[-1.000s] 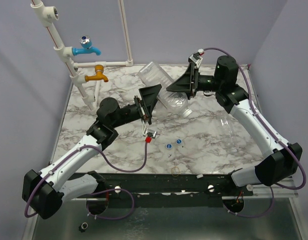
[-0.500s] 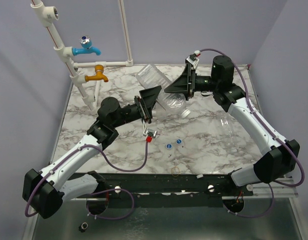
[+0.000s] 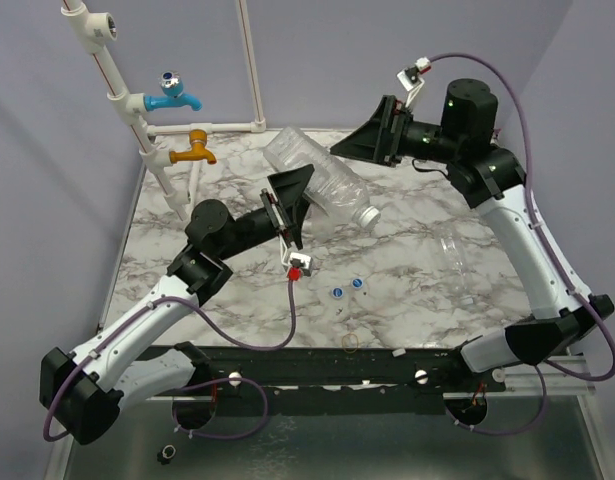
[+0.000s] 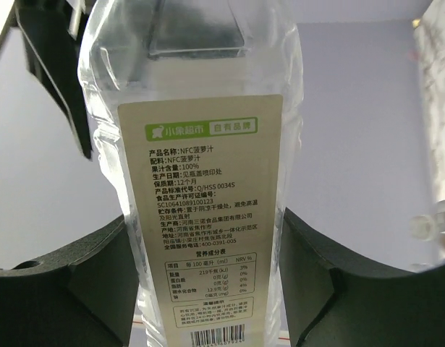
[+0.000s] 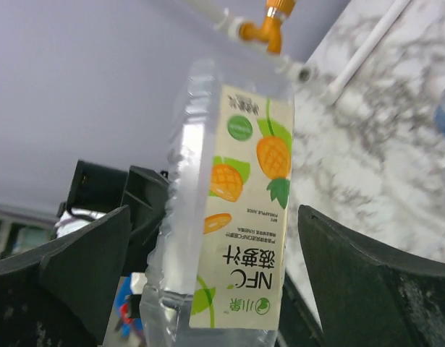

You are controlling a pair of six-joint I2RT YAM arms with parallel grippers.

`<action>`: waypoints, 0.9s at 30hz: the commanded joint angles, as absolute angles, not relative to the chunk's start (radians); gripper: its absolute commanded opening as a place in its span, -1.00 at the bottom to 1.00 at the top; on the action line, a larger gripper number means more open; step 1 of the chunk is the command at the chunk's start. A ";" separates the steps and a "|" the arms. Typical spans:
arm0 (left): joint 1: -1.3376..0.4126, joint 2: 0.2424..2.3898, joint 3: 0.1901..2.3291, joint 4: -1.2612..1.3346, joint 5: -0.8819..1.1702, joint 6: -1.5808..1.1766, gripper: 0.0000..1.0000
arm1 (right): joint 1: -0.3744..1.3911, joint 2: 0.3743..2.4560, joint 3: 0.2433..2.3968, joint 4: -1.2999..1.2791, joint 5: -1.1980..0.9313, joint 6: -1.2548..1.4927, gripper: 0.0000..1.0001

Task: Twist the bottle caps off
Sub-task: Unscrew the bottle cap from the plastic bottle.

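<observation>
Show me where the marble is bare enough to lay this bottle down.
Bare table lies between the held bottle and the lying bottle, and along the front right edge. Crowded: front centre, with two caps and a ring.

Left black two-finger gripper (image 3: 299, 192) clamped round a clear plastic bottle (image 3: 332, 186), right black gripper (image 3: 352, 147) raised, jaws spread wide

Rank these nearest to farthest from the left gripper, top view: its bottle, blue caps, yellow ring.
1. The bottle, held in the left gripper.
2. The blue caps, mid-table, too close to split.
3. The yellow ring, by the near edge.
</observation>
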State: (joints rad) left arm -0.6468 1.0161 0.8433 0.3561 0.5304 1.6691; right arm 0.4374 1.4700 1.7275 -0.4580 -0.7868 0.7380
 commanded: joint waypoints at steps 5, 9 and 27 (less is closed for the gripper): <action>-0.664 0.963 0.943 0.192 0.366 0.948 -0.95 | 0.434 1.376 1.856 -0.492 -0.480 0.509 1.00; -0.665 0.991 1.043 0.062 0.292 0.586 -0.98 | 0.434 1.325 1.796 -0.381 -0.491 0.459 1.00; -0.665 1.037 1.069 -0.056 0.318 -0.091 -1.00 | 0.442 1.390 1.695 -0.153 -0.693 0.468 0.84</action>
